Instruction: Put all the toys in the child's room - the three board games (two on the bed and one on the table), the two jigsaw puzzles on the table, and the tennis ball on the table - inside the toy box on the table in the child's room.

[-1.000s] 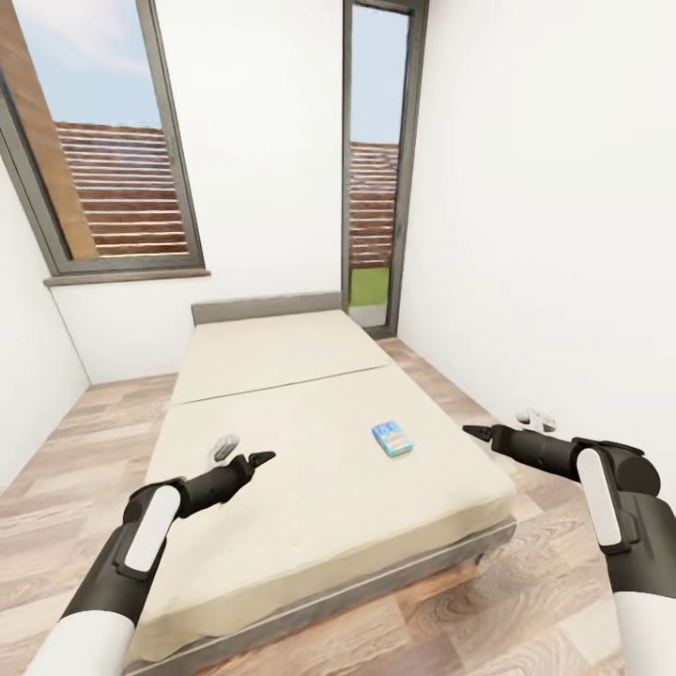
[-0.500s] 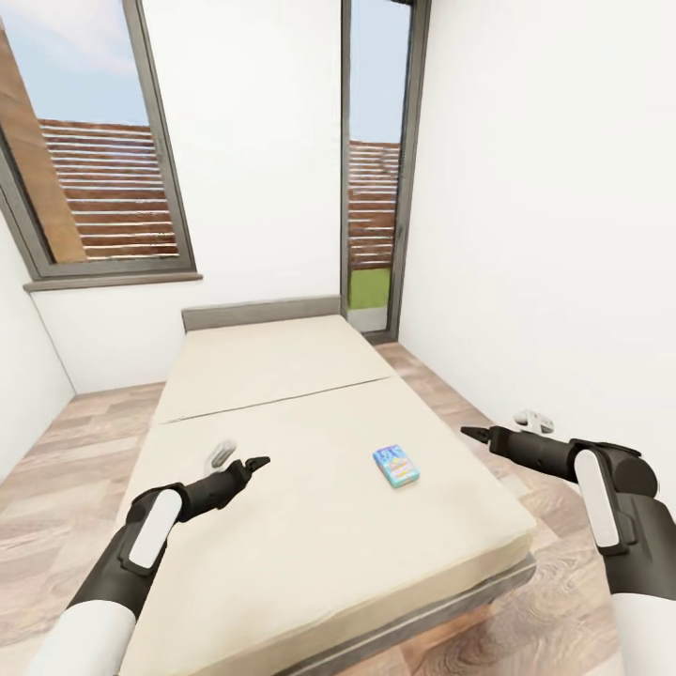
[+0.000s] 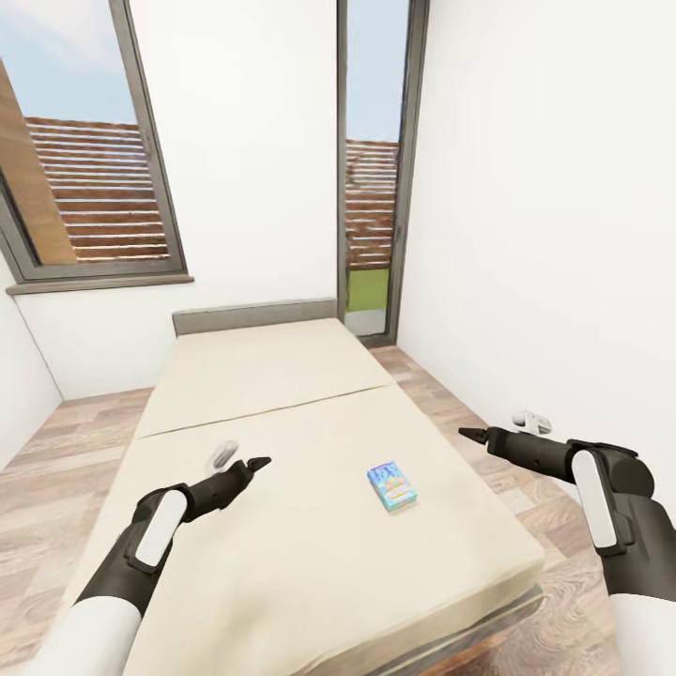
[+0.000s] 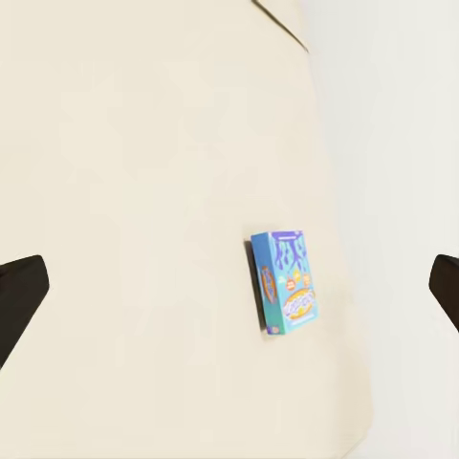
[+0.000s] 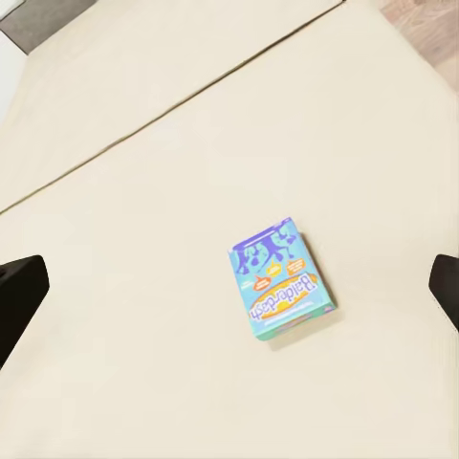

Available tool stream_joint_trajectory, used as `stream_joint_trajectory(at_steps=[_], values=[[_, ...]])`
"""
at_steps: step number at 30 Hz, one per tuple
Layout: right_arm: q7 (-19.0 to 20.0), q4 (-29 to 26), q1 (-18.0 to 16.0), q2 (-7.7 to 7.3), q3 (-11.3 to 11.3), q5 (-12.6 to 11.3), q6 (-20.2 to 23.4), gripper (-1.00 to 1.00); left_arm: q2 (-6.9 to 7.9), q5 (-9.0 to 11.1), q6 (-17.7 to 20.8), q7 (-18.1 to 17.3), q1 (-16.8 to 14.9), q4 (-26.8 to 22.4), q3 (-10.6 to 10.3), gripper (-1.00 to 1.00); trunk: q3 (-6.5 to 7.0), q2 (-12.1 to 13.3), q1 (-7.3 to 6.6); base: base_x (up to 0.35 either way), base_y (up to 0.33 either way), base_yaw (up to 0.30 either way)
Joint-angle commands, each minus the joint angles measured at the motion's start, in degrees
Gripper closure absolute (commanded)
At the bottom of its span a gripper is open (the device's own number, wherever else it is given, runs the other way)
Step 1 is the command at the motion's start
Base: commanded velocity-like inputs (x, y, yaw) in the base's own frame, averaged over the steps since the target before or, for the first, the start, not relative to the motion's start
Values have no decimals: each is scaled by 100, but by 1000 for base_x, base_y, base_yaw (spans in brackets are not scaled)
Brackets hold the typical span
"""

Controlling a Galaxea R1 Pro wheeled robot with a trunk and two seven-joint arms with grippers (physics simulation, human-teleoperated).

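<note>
My left gripper [image 3: 255, 463], spread open and empty over the bed [image 3: 282, 526], has a small pale part of the arm just beyond it. The blue board game [image 3: 391, 484] lies flat mid-mattress, likely light, stiff cardboard, best pinched across its long edges, though soft bedding may give. My right gripper [image 3: 467, 434], open and empty, hangs past the bed's edge above the plank floor [image 3: 469, 413], white walls close by.

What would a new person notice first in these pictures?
Probably the blue board game lying flat, alone on the beige bed toward its right side, between the two outstretched arms. A small, pale part of the arm shows just beyond the left end effector. Two tall grey-framed windows stand behind the bed.
</note>
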Motion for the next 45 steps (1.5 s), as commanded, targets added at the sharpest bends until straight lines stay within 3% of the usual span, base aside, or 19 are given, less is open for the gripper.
stream_joint_trajectory(at_steps=[1,16,45], values=[[45,-1,-5,1,-8,31,23,-100,-3,-4,35,-20,-4,-2,15,-100,-6,-3,0,50,-100,0],[45,-1,-4,6,8,33,23,-100,-24,-2,-63,213,-11,20,-20,-100,-6,-3,0,17,-236,0],[71,49,20,6,18,42,23,-100,-7,-5,-85,255,-12,24,-9,-100,-6,-3,0,19,-305,0]])
